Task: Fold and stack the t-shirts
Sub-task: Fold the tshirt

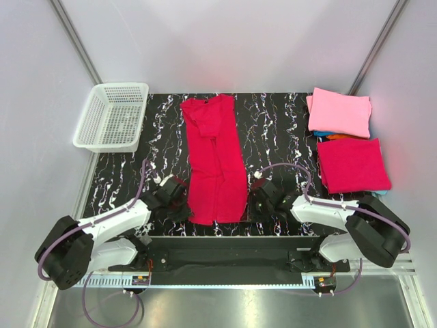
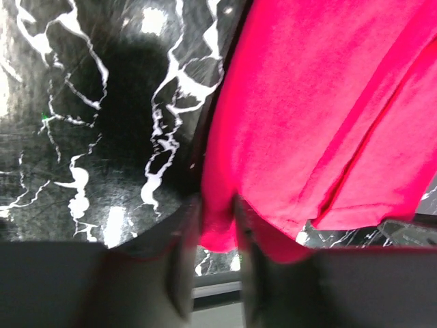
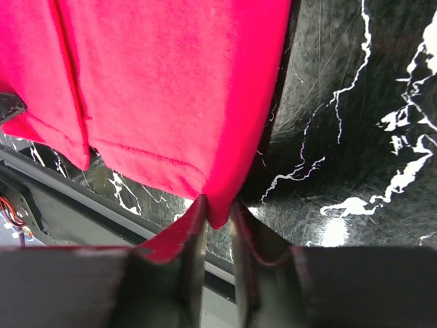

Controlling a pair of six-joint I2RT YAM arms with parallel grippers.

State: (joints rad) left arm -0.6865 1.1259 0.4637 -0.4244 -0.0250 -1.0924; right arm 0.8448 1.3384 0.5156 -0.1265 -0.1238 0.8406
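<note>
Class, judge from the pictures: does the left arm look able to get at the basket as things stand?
Probably yes: bare table lies between left gripper and basket. But it pinches the red shirt, so it must let go first.

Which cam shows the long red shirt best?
Top external: the whole red shirt lies in frame, folded lengthwise. Left wrist shows only its near-left corner in the left pincer; right wrist, the near-right corner in the right pincer.

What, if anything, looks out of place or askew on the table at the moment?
Nothing is spilled or damaged. The long red t-shirt lies slightly slanted, its far end bunched unevenly. The white basket sits angled, partly beyond the left edge of the black tabletop.
</note>
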